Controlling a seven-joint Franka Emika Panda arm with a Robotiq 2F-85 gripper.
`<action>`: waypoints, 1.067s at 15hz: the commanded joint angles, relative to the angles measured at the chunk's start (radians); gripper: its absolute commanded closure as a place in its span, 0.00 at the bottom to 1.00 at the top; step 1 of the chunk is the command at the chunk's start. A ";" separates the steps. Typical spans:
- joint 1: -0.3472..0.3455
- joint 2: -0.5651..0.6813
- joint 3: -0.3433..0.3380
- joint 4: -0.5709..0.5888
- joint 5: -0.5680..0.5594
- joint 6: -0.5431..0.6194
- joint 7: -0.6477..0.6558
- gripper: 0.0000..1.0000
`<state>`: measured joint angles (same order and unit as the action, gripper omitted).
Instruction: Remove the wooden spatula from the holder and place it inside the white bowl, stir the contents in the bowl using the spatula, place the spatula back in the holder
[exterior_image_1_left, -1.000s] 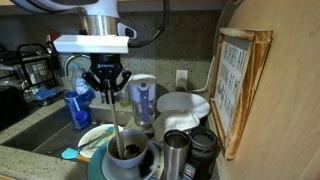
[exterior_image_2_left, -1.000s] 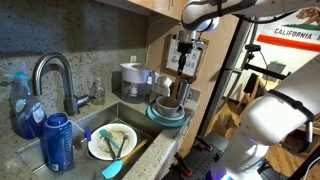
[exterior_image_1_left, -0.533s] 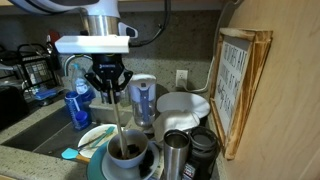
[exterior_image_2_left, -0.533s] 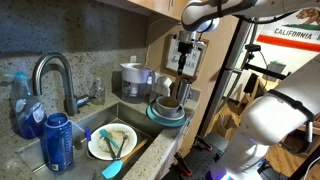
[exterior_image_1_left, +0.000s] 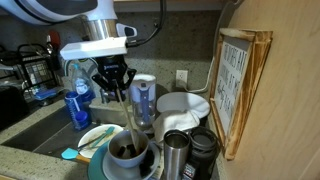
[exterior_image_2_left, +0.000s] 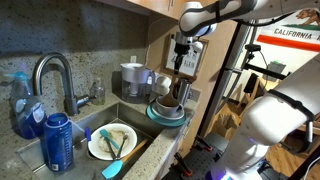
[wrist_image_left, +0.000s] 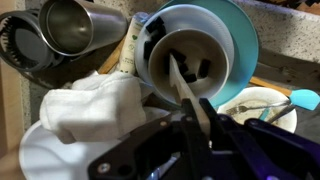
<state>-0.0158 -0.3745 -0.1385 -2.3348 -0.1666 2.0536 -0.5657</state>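
Wooden spatula (exterior_image_1_left: 124, 122) aslant in white bowl (exterior_image_1_left: 126, 148)

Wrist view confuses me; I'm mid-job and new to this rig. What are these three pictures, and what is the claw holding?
The machine is one robot arm ending in a two-fingered gripper. Two pictures come from cameras standing around the kitchen counter. The wrist view looks down from the arm itself, past the gripper. The gripper is shut on the wooden spatula, whose lower end is inside the white bowl. Beside the bowl stand the steel holder and a black mug.
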 joint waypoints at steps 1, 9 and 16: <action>0.010 0.014 -0.009 -0.035 0.029 0.068 0.006 0.97; 0.021 0.035 -0.033 0.001 0.113 -0.006 -0.076 0.97; 0.005 0.055 -0.026 0.074 0.064 -0.212 -0.095 0.97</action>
<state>-0.0042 -0.3487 -0.1639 -2.3063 -0.0915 1.9433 -0.6302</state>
